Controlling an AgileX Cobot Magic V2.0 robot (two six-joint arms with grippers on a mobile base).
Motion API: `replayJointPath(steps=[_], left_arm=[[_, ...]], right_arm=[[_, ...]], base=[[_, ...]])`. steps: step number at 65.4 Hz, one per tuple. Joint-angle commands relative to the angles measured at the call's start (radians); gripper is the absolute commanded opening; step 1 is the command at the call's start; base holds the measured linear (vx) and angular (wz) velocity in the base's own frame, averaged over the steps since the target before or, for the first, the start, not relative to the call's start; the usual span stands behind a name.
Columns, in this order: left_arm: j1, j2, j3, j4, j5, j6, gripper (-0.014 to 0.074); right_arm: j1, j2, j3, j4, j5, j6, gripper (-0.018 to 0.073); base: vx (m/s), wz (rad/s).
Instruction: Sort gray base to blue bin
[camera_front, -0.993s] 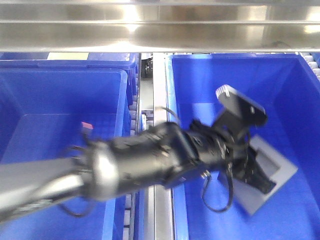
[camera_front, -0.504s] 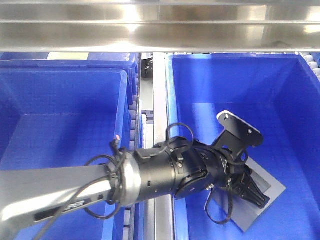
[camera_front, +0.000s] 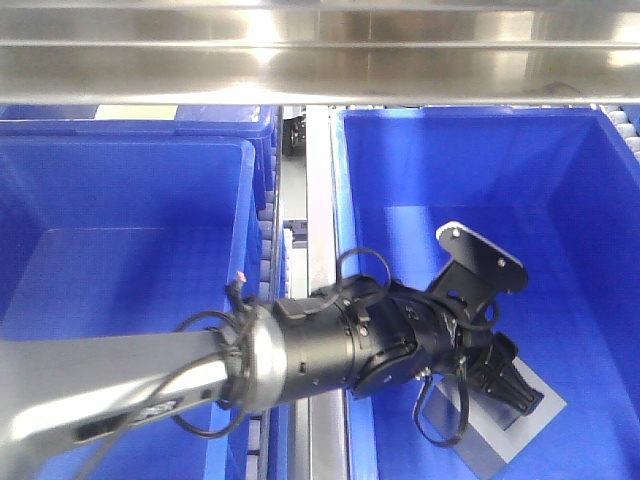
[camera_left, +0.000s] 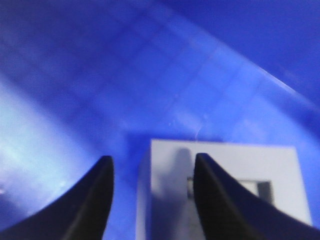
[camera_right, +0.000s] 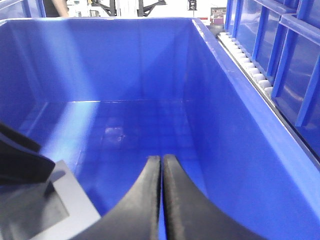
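Pale gray cube-shaped base block (camera_front: 510, 425) with square recess: resting on floor of large bright-blue plastic bin (camera_front: 600, 230), toward its front, about midway between the side walls. Left gripper (camera_left: 150, 185) spread, one finger over the block; right gripper (camera_right: 161, 200) pressed together, empty. Best lifted straight up, clear of block and rim.

It looked like a warehouse sorting line: rows of blue tubs (camera_front: 120, 200) sat beside a roller conveyor (camera_right: 245, 62) under steel shelving (camera_front: 320, 60).

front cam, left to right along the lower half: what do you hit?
Left-hand blue tub → metal roller rail → left gripper → gray base → far wall of the blue bin.
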Motion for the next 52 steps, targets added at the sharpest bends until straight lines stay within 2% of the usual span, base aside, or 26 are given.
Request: replayJointPath(steps=[1,6,9,19,34,52], left_arm=[[-0.005,-0.117,-0.031,-0.006,-0.039,-0.012,0.0381],[-0.006,-0.155,-0.031,-0.005,-0.005,-0.005,0.0331],[-0.009,-0.176,-0.031,-0.005,0.019,0.004,0.0271],[-0.025,-0.22,-0.029,-0.004,0.077,0.06,-0.0008],[-0.044,-0.314,0.066,-0.004,0.039,0.075,-0.0008],[-0.045,-0.568,0.4,-0.006,-0.11,0.074,-0.0008]], right_arm=[[0.0,0.001,0.006,-0.007,-0.039,-0.008,-0.0005],[0.0,0.001,0.006,-0.007,-0.039,-0.008,-0.0005],[0.0,0.001,0.006,-0.007,-0.039,-0.008,-0.0005],[0.0,0.001,0.006,-0.007,-0.039,-0.008,-0.0005],[0.0,0.001,0.006,-0.007,-0.039,-0.008,-0.0005],[0.0,0.001,0.006,-0.007,-0.039,-0.008,-0.0005]], base=[[0.0,0.0],[0.0,0.0],[0.0,0.0],[0.0,0.0],[0.0,0.0],[0.0,0.0]])
